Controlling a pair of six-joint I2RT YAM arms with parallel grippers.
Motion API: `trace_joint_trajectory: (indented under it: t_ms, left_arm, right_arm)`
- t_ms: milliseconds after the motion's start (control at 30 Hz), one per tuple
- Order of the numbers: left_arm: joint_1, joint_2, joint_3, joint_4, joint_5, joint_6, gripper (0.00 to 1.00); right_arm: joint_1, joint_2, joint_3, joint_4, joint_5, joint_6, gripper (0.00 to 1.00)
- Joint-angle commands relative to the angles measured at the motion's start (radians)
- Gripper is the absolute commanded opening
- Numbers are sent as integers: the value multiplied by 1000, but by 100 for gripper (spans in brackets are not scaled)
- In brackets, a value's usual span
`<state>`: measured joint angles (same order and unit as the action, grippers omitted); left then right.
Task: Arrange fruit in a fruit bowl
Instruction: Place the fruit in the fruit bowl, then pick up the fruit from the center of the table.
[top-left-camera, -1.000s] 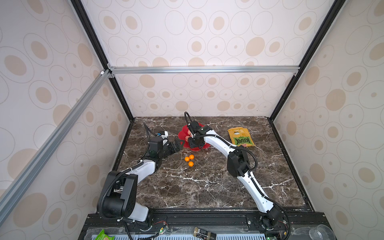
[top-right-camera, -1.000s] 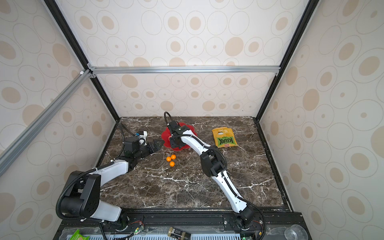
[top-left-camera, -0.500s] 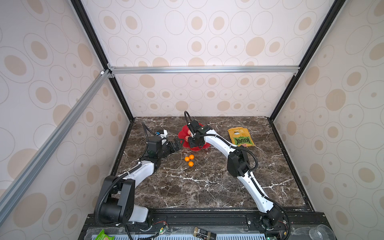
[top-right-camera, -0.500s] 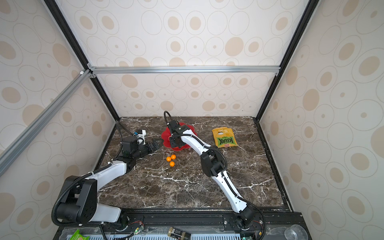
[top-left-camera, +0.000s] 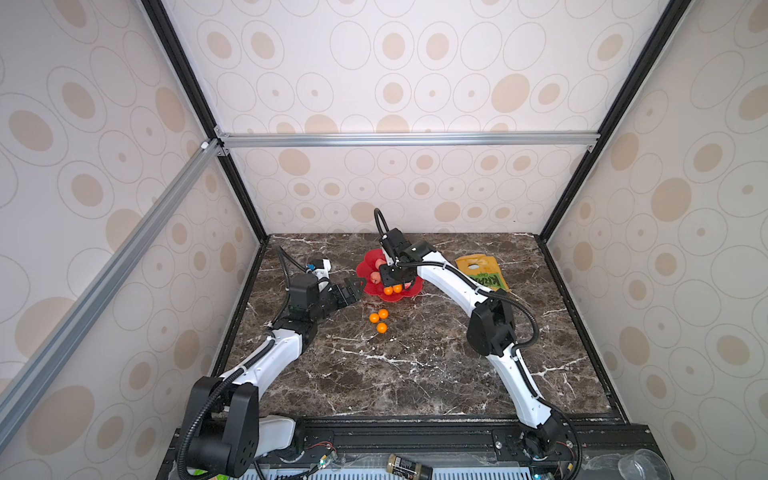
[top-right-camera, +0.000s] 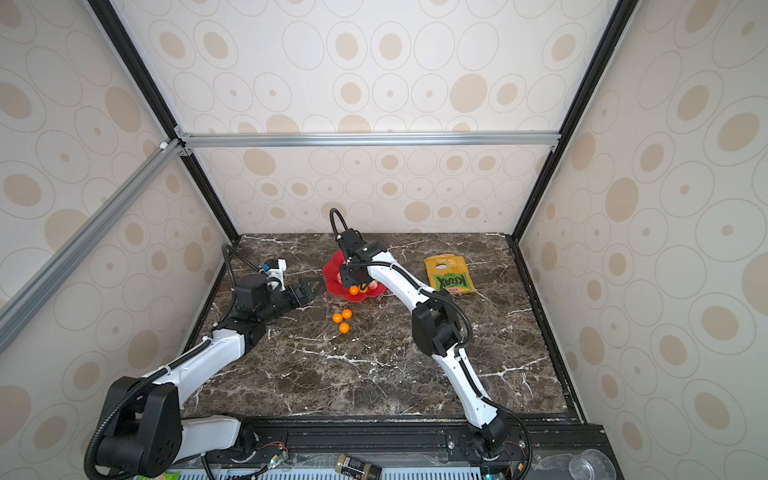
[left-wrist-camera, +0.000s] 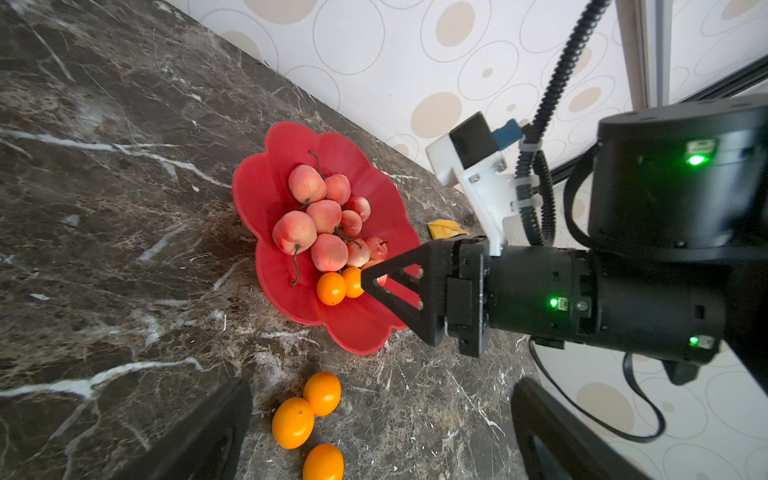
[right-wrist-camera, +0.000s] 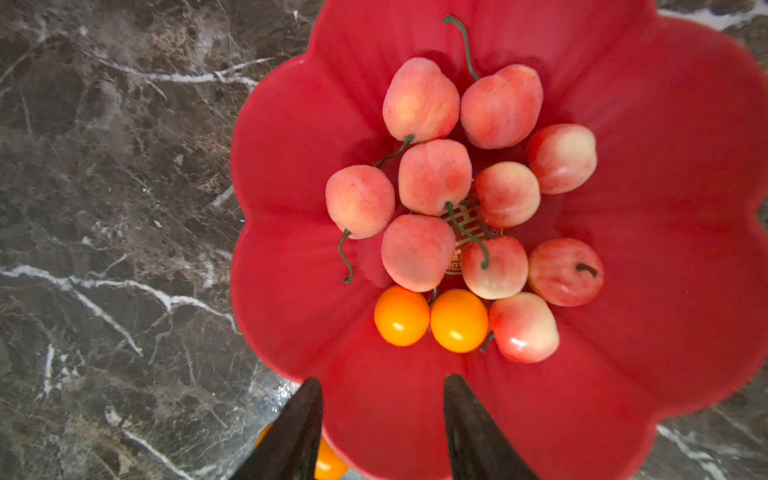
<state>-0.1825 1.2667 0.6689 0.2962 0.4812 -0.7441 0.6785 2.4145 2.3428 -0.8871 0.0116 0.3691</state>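
The red flower-shaped fruit bowl sits at the back middle of the marble table. It holds several pink peach-like fruits and two orange fruits near its front rim. Three more orange fruits lie on the table just in front of the bowl. My right gripper hangs open and empty over the bowl's front part. Low beside the bowl's left edge, my left gripper is open and empty, pointing at the loose oranges.
A yellow-green snack bag lies flat to the right of the bowl, behind the right arm. Patterned walls close the table on three sides. A small bottle lies on the rail below the front edge.
The left arm's lower links have swung a little while its gripper stays beside the bowl. The right gripper stays over the bowl, jaws barely wider.
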Motion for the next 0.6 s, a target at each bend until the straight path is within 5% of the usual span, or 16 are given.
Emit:
trace_joint_trajectory:
  t_ms: [0,567]
  left_arm:
    - [-7,-47,-10,-60,-37,28,98]
    - [-102,-199,-119,-144,-106,19,98]
  right_arm:
    - [-3,-83,-95,18,8,-1,50]
    - [79,-415,-643,251,36,91,50]
